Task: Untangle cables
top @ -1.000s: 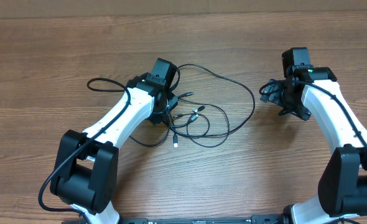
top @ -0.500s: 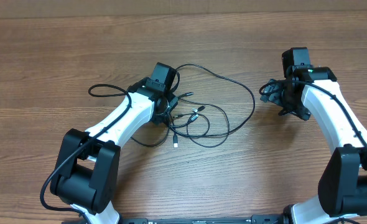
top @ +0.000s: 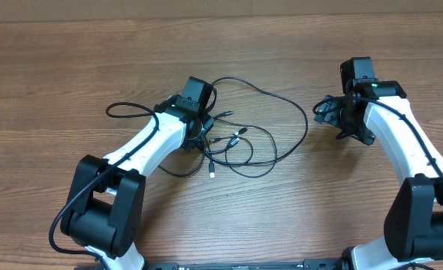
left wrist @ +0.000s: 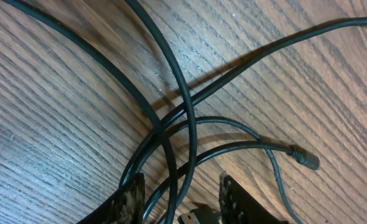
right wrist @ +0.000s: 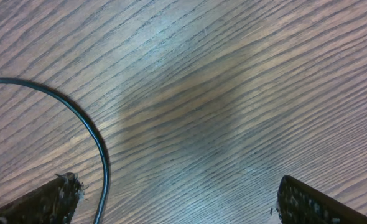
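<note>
While my left gripper (left wrist: 178,186) stands open astride the thin black flexible cables (left wrist: 171,124) crossing on the brown wooden worktop (left wrist: 59,143): close on one strand only, draw away slowly. My right gripper (right wrist: 176,183): open, empty, close beside those cables.

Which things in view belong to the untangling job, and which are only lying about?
For the job: thin black tangled cables with small plug tips; left gripper over them.
Not part of it: brown wooden table; pale beige strip behind it.
</note>
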`<state>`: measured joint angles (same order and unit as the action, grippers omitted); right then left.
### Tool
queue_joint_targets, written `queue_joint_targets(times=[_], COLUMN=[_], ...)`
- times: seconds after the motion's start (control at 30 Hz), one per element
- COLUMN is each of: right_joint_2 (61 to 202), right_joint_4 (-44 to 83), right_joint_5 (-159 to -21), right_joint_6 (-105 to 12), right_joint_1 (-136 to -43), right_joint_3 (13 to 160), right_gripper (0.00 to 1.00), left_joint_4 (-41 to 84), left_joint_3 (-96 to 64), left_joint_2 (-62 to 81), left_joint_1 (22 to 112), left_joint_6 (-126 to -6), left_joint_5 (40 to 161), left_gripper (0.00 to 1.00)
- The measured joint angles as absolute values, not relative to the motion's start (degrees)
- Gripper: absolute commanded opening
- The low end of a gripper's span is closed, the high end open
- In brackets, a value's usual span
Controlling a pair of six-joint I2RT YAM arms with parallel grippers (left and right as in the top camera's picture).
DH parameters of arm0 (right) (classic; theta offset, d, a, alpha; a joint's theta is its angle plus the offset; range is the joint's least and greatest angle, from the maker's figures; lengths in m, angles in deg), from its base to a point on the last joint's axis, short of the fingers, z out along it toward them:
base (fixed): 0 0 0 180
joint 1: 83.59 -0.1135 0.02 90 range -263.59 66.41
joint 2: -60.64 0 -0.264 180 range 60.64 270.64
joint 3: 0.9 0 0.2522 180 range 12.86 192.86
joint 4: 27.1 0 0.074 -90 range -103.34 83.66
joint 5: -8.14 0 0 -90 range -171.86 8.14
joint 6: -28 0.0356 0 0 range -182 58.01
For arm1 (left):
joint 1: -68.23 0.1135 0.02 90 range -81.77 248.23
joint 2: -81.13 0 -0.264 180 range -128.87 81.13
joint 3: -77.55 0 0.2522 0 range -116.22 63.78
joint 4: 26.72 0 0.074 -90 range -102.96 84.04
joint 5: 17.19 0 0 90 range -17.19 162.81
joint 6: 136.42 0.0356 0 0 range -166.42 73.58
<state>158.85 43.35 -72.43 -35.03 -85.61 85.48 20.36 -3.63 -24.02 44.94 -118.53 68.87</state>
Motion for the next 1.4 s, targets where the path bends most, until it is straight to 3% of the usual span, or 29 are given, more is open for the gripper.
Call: queue_joint_targets(times=[0.97,1.13,1.27,1.4], right_joint_2=[158.9,158.9,158.9,158.9], right_joint_4=[43.3,43.3,43.3,43.3], right_joint_5=[-72.4,-72.4,-72.5,-72.4], right_joint_6=[-35.0,-35.0,-35.0,-35.0], right_joint_1=[-85.6,-85.6,-85.6,-85.6], right_joint_3=[85.5,85.5,85.5,85.5], right_gripper=[1.0,1.0,1.0,1.0], left_joint_4=[15.7,16.1,16.1,16.1], left_joint_3=[-3.3,-3.3,-3.3,-3.3], left_joint_2=[-27.2,-27.8,-28.5,-28.5], left_joint_1=[44.9,44.9,44.9,44.9], left_joint_6=[-120.0,-120.0,-120.0,-120.0], left_joint_5=[68.2,68.0,67.8,67.8], left_gripper=[0.31,0.22,0.04,0.04])
